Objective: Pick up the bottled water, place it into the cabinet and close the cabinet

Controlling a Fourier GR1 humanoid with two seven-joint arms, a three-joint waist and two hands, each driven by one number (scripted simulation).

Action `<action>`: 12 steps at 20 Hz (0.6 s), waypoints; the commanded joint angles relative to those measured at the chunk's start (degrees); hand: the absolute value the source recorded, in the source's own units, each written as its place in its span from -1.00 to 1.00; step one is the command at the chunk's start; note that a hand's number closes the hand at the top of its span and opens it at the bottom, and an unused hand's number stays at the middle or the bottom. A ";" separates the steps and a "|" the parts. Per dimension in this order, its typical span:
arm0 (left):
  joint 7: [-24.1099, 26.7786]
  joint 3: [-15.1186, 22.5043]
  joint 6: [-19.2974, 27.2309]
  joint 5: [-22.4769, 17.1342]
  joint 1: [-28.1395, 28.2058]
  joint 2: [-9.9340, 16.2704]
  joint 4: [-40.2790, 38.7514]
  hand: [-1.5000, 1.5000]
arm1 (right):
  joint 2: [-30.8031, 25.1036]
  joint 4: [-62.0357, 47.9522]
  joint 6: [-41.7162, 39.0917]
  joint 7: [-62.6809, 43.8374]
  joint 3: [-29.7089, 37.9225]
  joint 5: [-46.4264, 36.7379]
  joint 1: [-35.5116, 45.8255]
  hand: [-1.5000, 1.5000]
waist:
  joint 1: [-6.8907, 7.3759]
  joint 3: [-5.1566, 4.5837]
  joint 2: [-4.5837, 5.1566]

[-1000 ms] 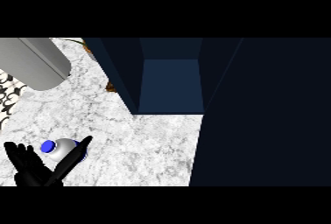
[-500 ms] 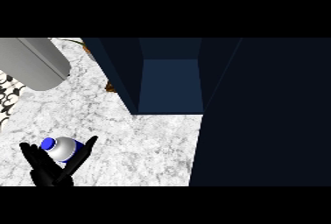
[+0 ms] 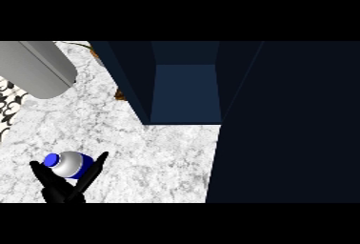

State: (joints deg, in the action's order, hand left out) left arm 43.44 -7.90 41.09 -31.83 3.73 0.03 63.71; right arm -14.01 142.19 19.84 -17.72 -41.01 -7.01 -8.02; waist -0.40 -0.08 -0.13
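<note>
The bottled water (image 3: 69, 164) shows from above at the lower left of the marble counter (image 3: 162, 152): a pale body with a blue cap that leans to the left. My left hand (image 3: 60, 193) comes up from the lower edge, its thumb and fingers forming a V round the bottle's sides. Whether the bottle is off the counter I cannot tell. The dark blue cabinet (image 3: 186, 90) stands open at the upper middle, well right of the bottle. Its door (image 3: 288, 124) fills the right side of the view. My right hand is not in view.
A large grey cylinder (image 3: 38, 66) slants in from the upper left corner. Below it, at the left edge, lies a black-and-white patterned surface (image 3: 8, 102). A small brown thing (image 3: 119, 95) peeks out at the cabinet's left wall.
The hand has shifted to the right, its thumb and fingers still spread open round the bottle. The bottle has barely shifted.
</note>
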 commanded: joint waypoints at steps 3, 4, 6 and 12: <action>8.59 -1.97 -4.26 -5.84 -0.83 -0.02 -7.75 -1.00 | -2.22 7.20 0.89 -0.98 -3.49 -7.00 -3.44 -1.00 | -0.17 0.01 -0.04; 9.21 -0.88 -3.41 -6.05 -1.26 -0.02 -6.47 -1.00 | -1.21 6.01 2.11 -1.67 -4.73 -8.76 -2.92 -1.00 | -0.10 0.01 -0.05; 10.15 -5.65 -9.15 -5.72 -6.21 1.11 -13.52 -1.00 | -1.54 4.48 1.06 -3.33 -2.95 -7.35 0.13 -1.00 | -0.16 -0.03 0.06; 14.59 -3.16 -11.36 -9.26 -6.70 0.00 -14.86 -1.00 | -1.85 3.15 1.16 -1.54 -0.41 -4.23 0.97 -1.00 | 0.07 0.04 0.06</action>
State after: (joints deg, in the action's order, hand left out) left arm 54.37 -11.40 31.75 -38.70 -1.44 0.49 50.75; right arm -14.44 141.54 21.91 -17.86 -42.56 -7.47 -6.68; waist -0.43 -0.07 -0.10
